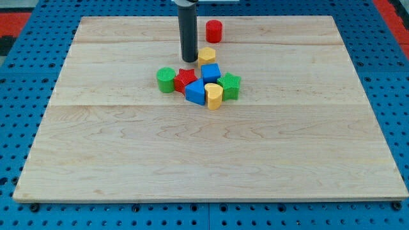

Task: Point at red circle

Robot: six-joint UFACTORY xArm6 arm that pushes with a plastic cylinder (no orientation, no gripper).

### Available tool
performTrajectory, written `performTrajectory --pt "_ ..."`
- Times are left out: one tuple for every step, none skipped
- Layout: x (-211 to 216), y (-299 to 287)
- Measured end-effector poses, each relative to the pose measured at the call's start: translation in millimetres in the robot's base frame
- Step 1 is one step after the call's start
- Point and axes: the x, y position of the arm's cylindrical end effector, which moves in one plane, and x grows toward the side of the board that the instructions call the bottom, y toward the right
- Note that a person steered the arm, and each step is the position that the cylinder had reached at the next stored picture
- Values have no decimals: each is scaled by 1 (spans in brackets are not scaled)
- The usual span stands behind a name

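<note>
The red circle (213,30) stands near the view's top on the wooden board (211,153), apart from the other blocks. My tip (189,60) is below and to the left of it, not touching it. The tip stands just left of a yellow hexagon block (206,55) and above a red star block (185,78).
A cluster lies below the tip: a green circle (165,80), a blue cube (211,72), a blue block (195,92), a yellow block (213,96) and a green star (229,85). A blue pegboard (25,76) surrounds the board.
</note>
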Motion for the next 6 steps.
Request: performTrajectory --pt "-12 44" --pt "18 47" --pt "-1 95" --pt "-87 164" --pt "-117 132" --pt "-92 46"
